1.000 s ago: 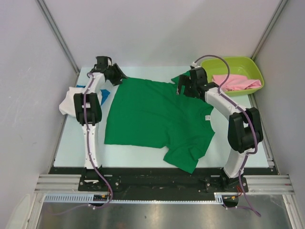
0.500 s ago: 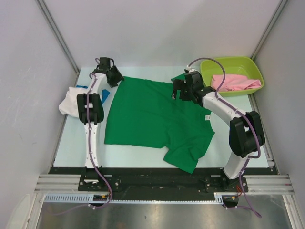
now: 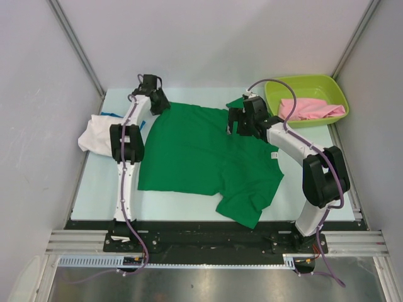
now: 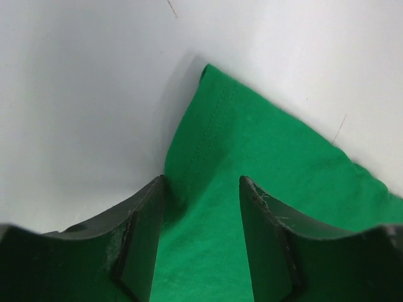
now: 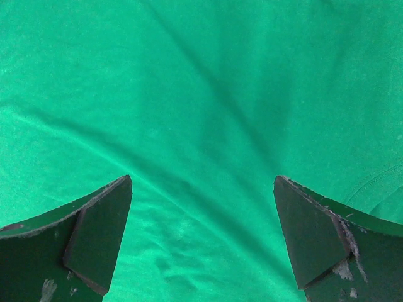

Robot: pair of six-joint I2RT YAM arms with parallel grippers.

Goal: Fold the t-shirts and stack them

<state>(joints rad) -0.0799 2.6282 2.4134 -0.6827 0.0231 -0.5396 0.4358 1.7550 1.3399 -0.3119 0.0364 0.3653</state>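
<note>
The green t-shirt (image 3: pixel 201 151) lies spread flat on the tabletop (image 3: pixel 94 189), filling the centre of the overhead frame. One sleeve points toward the lower centre, and the opposite sleeve lies at upper centre-right. Its outline matches the earlier overhead frames.

Right pincer (image 3: pixel 236 121): positioned over the shirt's upper right area, just down-frame of the far sleeve. It has shifted slightly left and down-frame since one second ago. In the right wrist view the pincer (image 5: pixel 201 239) stands fully spread, with only green cloth showing between the two fingers (image 5: pixel 94 233). Nothing is gripped.

Left pincer (image 3: pixel 157 102): positioned at the shirt's upper left corner. The left arm has swung rightward since one second ago and now covers most of the blue t-shirt (image 3: pixel 108 114), of which only a thin strip shows. In the left wrist view the pincer (image 4: pixel 201 233) is partly spread. The shirt's stitched edge runs between the fingers (image 4: pixel 135 239), and the cloth lies loose, not clamped.

The white t-shirt (image 3: pixel 94 135) lies bunched at the left edge of the tabletop.

At upper right, the pink t-shirt (image 3: pixel 312 109) lies crumpled inside the lime-green tub (image 3: pixel 302 80).
</note>
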